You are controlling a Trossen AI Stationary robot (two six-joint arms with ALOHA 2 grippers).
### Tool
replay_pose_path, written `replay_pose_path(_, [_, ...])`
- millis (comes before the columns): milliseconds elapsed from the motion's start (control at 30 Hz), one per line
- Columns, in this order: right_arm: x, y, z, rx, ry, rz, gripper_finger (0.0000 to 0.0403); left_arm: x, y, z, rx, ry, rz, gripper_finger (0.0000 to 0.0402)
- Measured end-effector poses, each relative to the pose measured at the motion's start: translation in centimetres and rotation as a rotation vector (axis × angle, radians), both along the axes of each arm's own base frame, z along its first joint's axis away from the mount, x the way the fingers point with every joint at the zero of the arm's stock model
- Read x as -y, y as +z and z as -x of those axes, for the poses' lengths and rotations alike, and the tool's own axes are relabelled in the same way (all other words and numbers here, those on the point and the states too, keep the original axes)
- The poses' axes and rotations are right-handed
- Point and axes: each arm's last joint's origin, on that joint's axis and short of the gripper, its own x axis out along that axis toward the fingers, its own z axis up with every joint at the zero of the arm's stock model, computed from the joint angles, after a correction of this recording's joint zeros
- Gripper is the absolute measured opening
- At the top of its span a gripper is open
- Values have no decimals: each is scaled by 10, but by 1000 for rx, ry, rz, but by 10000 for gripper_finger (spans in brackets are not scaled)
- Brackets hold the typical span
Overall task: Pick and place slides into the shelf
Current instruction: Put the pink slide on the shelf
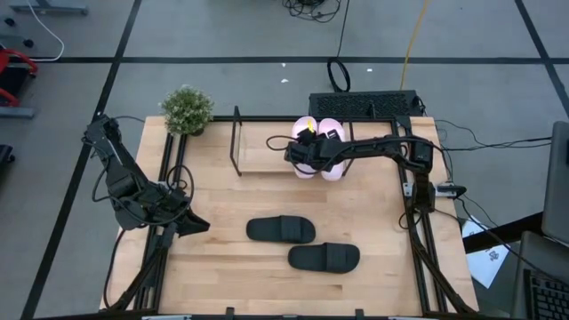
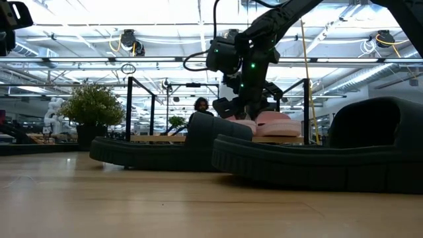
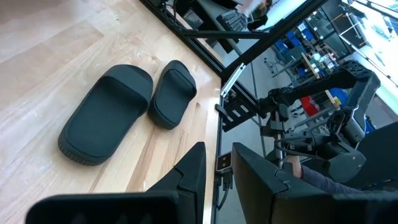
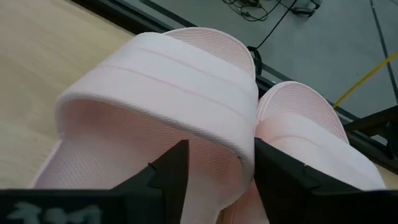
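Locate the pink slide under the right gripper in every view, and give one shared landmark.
High view: pink slide on the shelf, upper centre.
Low view: centre right, behind the black slides, barely visible.
Left wrist view: not in it.
Right wrist view: fills the centre.
Landmark: its pink twin alongside.
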Motion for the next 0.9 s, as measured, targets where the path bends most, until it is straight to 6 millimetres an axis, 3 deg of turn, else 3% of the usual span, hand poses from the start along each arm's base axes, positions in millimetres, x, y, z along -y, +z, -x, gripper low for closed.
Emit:
replay_pose_path(367, [-11,9,-1,14,45,-13,167,0,0,0,0,0,0,74])
replay_pose_path(567, [-11,19,1,26,51,7,167,0,0,0,0,0,0,74])
replay_pose_path(900, [-9,19,2,-5,69,16,167,0,0,0,0,-1,0,74])
